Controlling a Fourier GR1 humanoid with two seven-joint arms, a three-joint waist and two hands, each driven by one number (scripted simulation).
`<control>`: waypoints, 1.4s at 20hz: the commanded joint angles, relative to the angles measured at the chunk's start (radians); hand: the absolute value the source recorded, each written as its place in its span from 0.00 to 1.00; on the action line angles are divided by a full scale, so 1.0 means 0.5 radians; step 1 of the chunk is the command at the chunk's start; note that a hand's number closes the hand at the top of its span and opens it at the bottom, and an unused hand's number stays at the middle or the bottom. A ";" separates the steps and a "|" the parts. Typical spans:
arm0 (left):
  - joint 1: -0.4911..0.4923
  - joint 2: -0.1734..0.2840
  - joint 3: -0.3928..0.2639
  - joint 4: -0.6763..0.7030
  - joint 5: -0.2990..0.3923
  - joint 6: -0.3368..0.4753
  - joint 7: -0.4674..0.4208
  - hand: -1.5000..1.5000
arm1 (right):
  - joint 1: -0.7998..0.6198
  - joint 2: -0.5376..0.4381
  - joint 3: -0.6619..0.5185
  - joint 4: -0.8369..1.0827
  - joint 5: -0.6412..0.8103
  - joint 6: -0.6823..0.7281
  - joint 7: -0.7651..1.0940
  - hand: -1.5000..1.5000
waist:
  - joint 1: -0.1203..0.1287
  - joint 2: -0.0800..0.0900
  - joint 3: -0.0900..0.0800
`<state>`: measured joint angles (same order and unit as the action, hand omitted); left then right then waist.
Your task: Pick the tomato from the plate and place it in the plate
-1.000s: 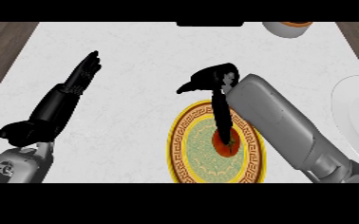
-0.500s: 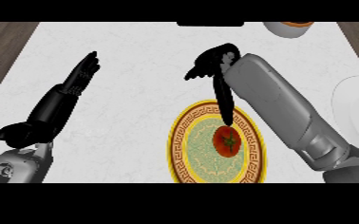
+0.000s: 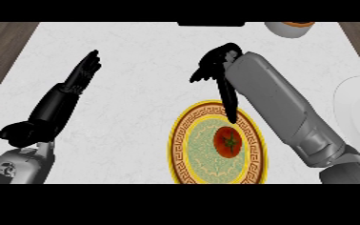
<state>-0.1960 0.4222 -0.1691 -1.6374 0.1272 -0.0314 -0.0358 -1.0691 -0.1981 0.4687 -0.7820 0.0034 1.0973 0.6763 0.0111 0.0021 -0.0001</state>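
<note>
A red tomato (image 3: 228, 141) lies right of the middle of a yellow-rimmed patterned plate (image 3: 184, 148) at the counter's near side. My right hand (image 3: 218, 66) hovers beyond the plate's far rim, open and holding nothing. One long digit (image 3: 228, 100) points down toward the tomato and ends just short of it. Its grey forearm passes to the right of the plate, clear of it. My left hand (image 3: 79, 78) rests open at the left, fingers straight and pointing away, well apart from the plate.
A white plate (image 3: 349, 105) is cut by the right edge. An orange-filled white bowl (image 3: 290, 29) stands at the far right, and a dark object (image 3: 211, 24) sits at the far edge.
My right hand has drawn back from the tomato toward the far side of the counter. The tomato, partly covered before, now lies in full view on the plate. The left hand is still.
</note>
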 commanded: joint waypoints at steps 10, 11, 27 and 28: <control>-0.061 -0.131 0.065 0.083 -0.062 -0.062 -0.023 0.50 | 0.249 0.053 0.138 -0.050 0.286 0.209 -0.153 0.00 | -0.012 0.002 0.001; 0.180 -0.097 0.041 -0.095 -0.090 -0.050 -0.015 0.50 | 0.331 0.026 0.129 -0.202 0.219 0.265 -0.021 0.00 | -0.021 -0.013 0.000; 0.123 -0.139 0.161 -0.022 -0.124 -0.204 -0.055 0.50 | 0.634 -0.071 0.231 -0.349 0.433 0.408 -0.161 0.00 | -0.012 -0.001 0.000; 0.058 -0.166 0.170 -0.011 -0.139 -0.169 0.008 0.50 | 0.675 0.098 0.304 -0.331 0.518 0.254 -0.106 0.00 | -0.009 0.000 0.001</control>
<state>-0.1575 0.3532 -0.0936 -1.6629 0.0686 -0.1117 -0.0220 -0.7790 -0.1748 0.5734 -0.9547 0.2076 1.1960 0.6354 0.0043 -0.0090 -0.0015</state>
